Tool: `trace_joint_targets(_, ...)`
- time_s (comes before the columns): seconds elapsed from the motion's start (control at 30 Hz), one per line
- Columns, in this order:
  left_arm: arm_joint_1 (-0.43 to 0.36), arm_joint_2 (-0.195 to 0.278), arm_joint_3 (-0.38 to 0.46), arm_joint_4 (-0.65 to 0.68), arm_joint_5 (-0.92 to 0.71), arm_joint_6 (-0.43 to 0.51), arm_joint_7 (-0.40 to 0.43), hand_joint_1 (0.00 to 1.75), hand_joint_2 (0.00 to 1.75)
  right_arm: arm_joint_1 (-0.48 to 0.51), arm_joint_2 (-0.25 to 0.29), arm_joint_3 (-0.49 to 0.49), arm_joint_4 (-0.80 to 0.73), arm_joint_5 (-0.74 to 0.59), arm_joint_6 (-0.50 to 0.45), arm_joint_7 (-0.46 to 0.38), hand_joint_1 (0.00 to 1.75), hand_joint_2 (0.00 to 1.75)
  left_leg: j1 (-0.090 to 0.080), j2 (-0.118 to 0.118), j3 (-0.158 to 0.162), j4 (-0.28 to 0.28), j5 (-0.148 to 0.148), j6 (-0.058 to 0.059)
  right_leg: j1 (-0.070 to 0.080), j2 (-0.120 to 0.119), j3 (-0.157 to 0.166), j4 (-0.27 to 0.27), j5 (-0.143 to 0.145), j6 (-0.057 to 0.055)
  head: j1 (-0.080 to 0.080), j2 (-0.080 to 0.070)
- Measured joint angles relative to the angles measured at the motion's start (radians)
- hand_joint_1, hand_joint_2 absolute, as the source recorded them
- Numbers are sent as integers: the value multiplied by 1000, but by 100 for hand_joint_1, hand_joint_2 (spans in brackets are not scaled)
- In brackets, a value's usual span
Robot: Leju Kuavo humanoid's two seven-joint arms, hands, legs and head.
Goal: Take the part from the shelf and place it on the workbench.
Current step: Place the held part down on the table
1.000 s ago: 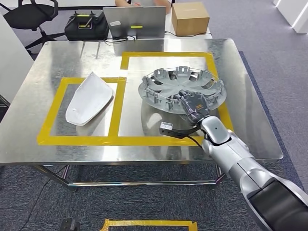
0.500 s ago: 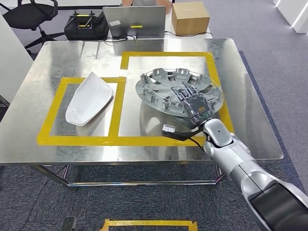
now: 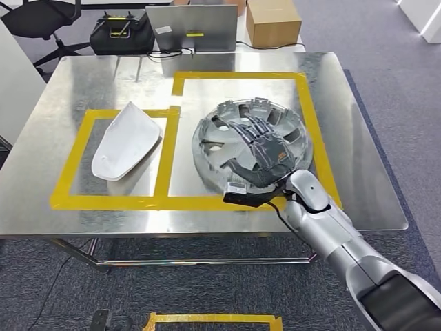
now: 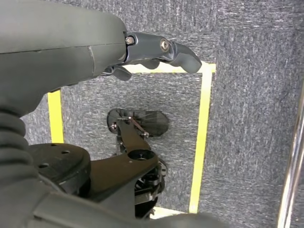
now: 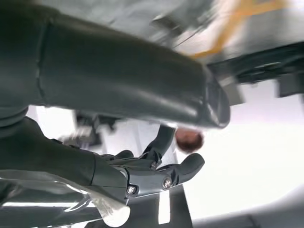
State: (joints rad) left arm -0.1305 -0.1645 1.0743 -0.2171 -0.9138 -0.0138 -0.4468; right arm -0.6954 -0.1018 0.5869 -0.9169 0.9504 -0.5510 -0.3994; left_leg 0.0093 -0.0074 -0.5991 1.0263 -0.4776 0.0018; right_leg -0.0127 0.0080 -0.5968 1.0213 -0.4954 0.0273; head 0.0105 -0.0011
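The robot's right hand [image 3: 268, 153], fingers [image 3: 244, 129] spread open, holds the grey wheel cover [image 3: 252, 141] about flat above the desk's [image 3: 47, 117] right taped square.

My silver right arm [image 3: 337, 231] reaches forward and inward from the lower right, its wrist bent. My dark many-fingered right hand [image 3: 265, 153] lies spread, fingers apart, over the grey round plastic wheel cover [image 3: 229, 110], which is about flat beneath it; I cannot tell how firmly I hold it. My left hand [image 4: 157, 50] hangs low, fingers loosely extended, holding nothing.
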Motion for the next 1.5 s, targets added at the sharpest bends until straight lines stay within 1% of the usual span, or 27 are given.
trace_joint_targets(0.03,0,-1,-2,0,1,-1,-2,0,0,12,-4,1,-44,-69,43,-32,0,0,0,0,-1,0,0,0,0,0,-1,0,0,0,0,0)
trace_joint_targets(0.1,0,-2,-9,0,2,-2,-5,0,0,32,-11,1,-123,-161,102,-74,0,0,0,0,-3,0,-1,0,0,0,-2,0,0,0,0,0)
trace_joint_targets(0.2,0,-5,-16,0,2,-2,-6,0,0,54,-19,1,-209,-224,149,-103,0,0,0,0,-4,0,-1,-1,0,0,-4,0,-1,0,0,0)
trace_joint_targets(0.27,0,-6,-18,0,3,-2,-8,0,0,66,-23,-1,-248,-290,197,-130,0,0,0,0,-4,0,-2,-1,0,0,-4,0,-2,0,0,0)
trace_joint_targets(0.43,-2,-9,-28,0,7,2,-21,0,0,112,-23,-34,-359,-540,368,-204,0,0,0,0,-4,0,-2,-1,0,-1,-2,0,-1,0,0,0)
trace_joint_targets(0.5,-2,-11,-33,0,11,5,-22,0,0,130,-21,-56,-401,-599,411,-220,0,0,0,0,-3,0,-2,-1,0,-1,-2,0,-1,0,0,0)
trace_joint_targets(0.57,-2,-12,-38,0,13,7,-23,0,0,146,-19,-76,-438,-625,435,-230,0,0,0,0,-3,0,-2,-1,0,-1,-1,0,-1,0,0,0)
trace_joint_targets(0.7,-2,-13,-43,0,19,11,-23,0,0,174,-11,-109,-505,-631,443,-238,0,0,0,0,-2,0,-2,-1,0,-1,0,0,-1,0,0,0)
trace_joint_targets(0.8,-1,-14,-44,0,29,16,-23,0,0,204,-1,-131,-564,-609,408,-236,0,0,0,0,-1,1,-2,-1,0,-1,1,0,-1,0,0,0)
trace_joint_targets(0.93,8,-15,-43,0,49,44,-16,0,0,275,28,-152,-661,-604,349,-216,0,0,-1,0,-1,3,-4,1,-2,-1,2,-1,-1,1,0,0)
trace_joint_targets(1.07,18,-15,-42,0,55,55,-15,0,0,327,45,-158,-729,-616,330,-208,0,0,-2,0,-1,8,-8,6,-3,-1,4,-1,-2,3,0,0)
trace_joint_targets(1.17,23,-15,-40,0,60,59,-17,0,0,359,50,-173,-768,-651,317,-209,0,0,-4,0,0,14,-11,12,-4,-1,8,-2,-2,9,0,0)
trace_joint_targets(1.2,25,-15,-39,0,64,60,-19,0,0,370,52,-180,-781,-666,314,-211,0,0,-5,0,0,14,-10,15,-5,-1,10,-4,0,13,0,0)
trace_joint_targets(1.27,29,-16,-37,0,72,62,-22,0,0,396,57,-193,-808,-695,310,-213,0,0,0,2,8,1,-1,23,-6,-1,10,-3,-4,21,0,0)
trace_joint_targets(1.3,31,-17,-35,0,75,62,-23,0,0,411,59,-200,-821,-706,308,-215,0,0,3,4,12,-9,6,28,-6,0,4,12,-20,24,1,0)
trace_joint_targets(1.33,32,-19,-34,0,78,62,-24,0,0,426,61,-205,-831,-716,304,-216,0,0,6,5,16,-18,11,32,-6,-1,-10,46,-46,26,3,0)
trace_joint_targets(1.37,34,-20,-32,0,81,63,-25,0,0,442,62,-210,-839,-722,299,-217,0,0,6,7,17,-21,13,34,-7,-1,-32,100,-80,29,5,0)
trace_joint_targets(1.4,37,-21,-30,0,84,63,-26,0,0,460,63,-215,-845,-730,294,-217,0,0,7,7,16,-22,15,36,-8,-2,-58,167,-114,32,6,0)
trace_joint_targets(1.43,40,-22,-27,0,88,63,-27,0,0,480,65,-220,-850,-742,291,-217,0,0,7,7,15,-22,15,35,-9,-2,-80,226,-137,36,7,0)
trace_joint_targets(1.47,44,-23,-24,0,93,64,-29,0,0,501,66,-226,-853,-759,292,-216,0,0,8,8,14,-22,16,34,-11,-2,-89,257,-143,39,6,0)
trace_joint_targets(1.5,47,-25,-19,0,99,65,-31,0,0,522,67,-233,-855,-782,296,-216,0,0,10,8,14,-22,18,32,-12,-3,-79,249,-129,42,6,0)
